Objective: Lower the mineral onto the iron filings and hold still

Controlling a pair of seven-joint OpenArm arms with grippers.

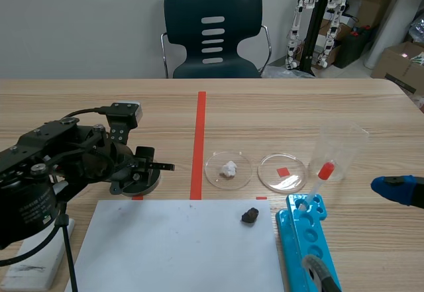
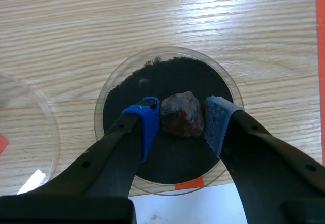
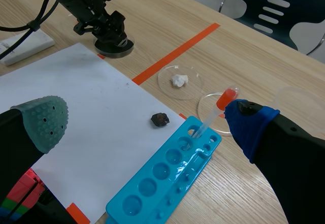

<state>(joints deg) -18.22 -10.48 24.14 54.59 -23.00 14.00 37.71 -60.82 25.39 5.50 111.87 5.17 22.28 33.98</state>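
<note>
Left arm: low, bent over the dish (image 2: 109, 89) of iron filings (image 2: 167, 76), with the left gripper (image 2: 183, 121) pointing down. I read it as clamped on the mineral (image 2: 179, 113) from both sides.

Mineral: lumpy, dull reddish-brown, over the dish's middle. I cannot tell whether it touches the filings. It is chunky and slightly longer across the jaws, its blunt peak pointing away from the wrist.

Right gripper (image 3: 148, 125): jaws spread wide, holding nothing, well apart from the dish.
</note>
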